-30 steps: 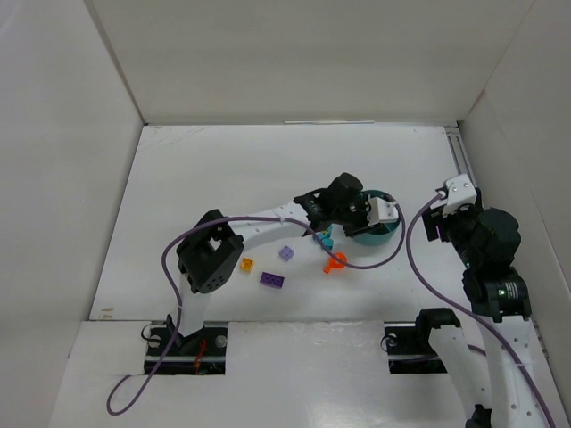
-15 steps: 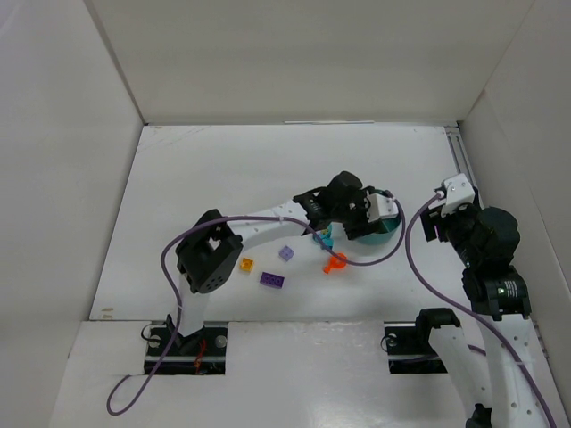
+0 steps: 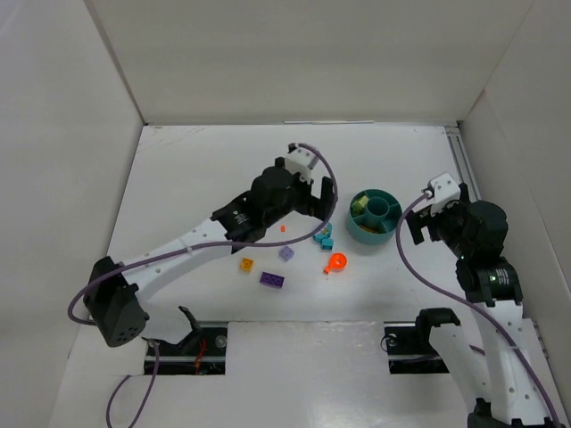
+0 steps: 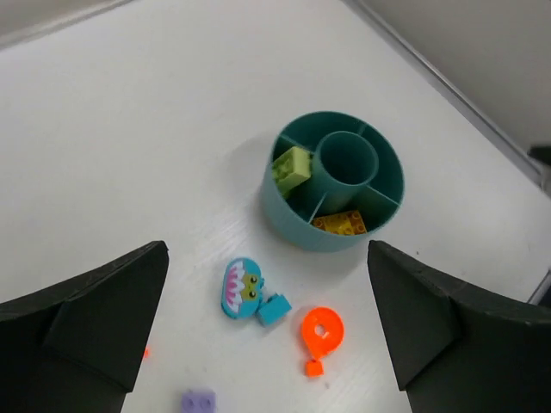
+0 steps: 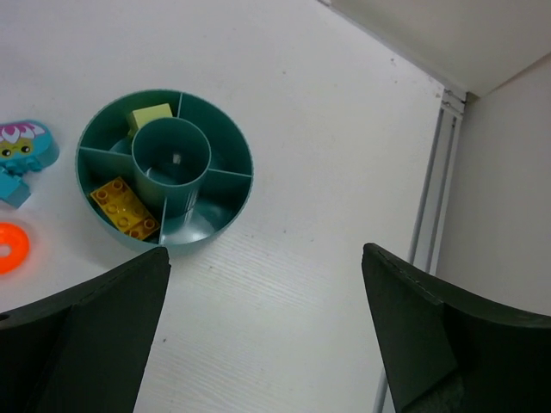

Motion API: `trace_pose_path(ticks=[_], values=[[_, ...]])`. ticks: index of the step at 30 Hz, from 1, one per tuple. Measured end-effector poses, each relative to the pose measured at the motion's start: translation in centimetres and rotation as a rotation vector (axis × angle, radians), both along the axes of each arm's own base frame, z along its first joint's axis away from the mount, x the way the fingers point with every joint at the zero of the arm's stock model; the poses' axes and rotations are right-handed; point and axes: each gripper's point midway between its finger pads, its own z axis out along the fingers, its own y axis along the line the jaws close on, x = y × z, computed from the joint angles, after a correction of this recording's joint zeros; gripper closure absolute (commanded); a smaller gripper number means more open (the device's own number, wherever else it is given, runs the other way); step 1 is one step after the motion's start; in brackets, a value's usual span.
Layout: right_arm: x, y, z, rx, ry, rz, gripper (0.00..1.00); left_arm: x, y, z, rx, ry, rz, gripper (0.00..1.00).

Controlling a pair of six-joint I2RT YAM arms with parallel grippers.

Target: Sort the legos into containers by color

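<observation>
1. The teal bowl (image 3: pixel 365 235) is standing upright on the white surface (image 3: pixel 205 178), right of the middle and between the ends of the two arms.
2. A light green brick (image 4: pixel 292 167) is lying in one outer compartment of the bowl. A yellow brick (image 4: pixel 339 223) is lying in the outer compartment next to it.
3. The left fingers (image 4: pixel 95 327) are standing wide apart and are gripping nothing. They are hovering above the surface on the left side of the bowl, not touching it.
4. The right fingers (image 5: pixel 448 331) are also spread wide and are carrying nothing. They are hanging over the surface on the right side of the bowl.
5. A cyan piece with a painted face (image 4: pixel 243 286) is lying on the surface just beside the bowl, and a small cyan brick (image 4: pixel 274 308) is touching it.
6. An orange ring-shaped piece (image 4: pixel 322 329) is lying near these two, on the near side of the bowl.
7. Further to the left, a lavender brick (image 3: pixel 286 253), a purple brick (image 3: pixel 273 280) and a yellow-orange brick (image 3: pixel 247 264) are lying apart from each other on the surface.
8. A tiny red-orange piece (image 3: pixel 283 228) is lying under the left arm.
</observation>
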Motion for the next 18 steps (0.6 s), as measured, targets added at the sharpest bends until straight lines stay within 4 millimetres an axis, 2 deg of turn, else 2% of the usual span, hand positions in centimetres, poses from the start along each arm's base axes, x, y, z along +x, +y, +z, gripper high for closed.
trace_pose_path(ticks=[2, 3, 5, 6, 9, 11, 14, 18], values=[[0.4, 0.2, -1.0, 0.000, 0.033, 0.011, 0.00, 0.3, 2.5, -0.8, -0.045, 0.130, 0.164, 0.00], [0.6, 0.3, -1.4, -0.001, 0.048, 0.015, 0.00, 0.4, 3.7, -2.0, -0.055, 0.202, 0.243, 0.00], [0.9, 0.4, -2.0, 0.000, 0.073, 0.020, 0.00, -0.1, 6.4, -5.6, -0.042, 0.337, 0.386, 0.00], [1.0, 0.4, -2.2, 0.000, 0.080, 0.021, 0.00, -0.7, 8.0, -8.0, -0.026, 0.411, 0.462, 0.00], [1.1, 0.4, -2.5, 0.001, 0.083, 0.021, 0.00, -3.4, 12.6, -15.0, 0.054, 0.609, 0.641, 0.00], [1.1, 0.3, -2.5, -0.001, 0.082, 0.016, 0.00, -5.3, 15.2, -18.3, 0.088, 0.711, 0.733, 0.00], [1.2, 0.1, -2.4, -0.004, 0.078, 0.006, 0.00, -7.3, 17.6, -20.7, 0.095, 0.805, 0.839, 0.00], [1.2, 0.1, -2.5, -0.005, 0.079, 0.002, 0.00, -7.9, 18.7, -21.2, 0.072, 0.843, 0.926, 0.01]])
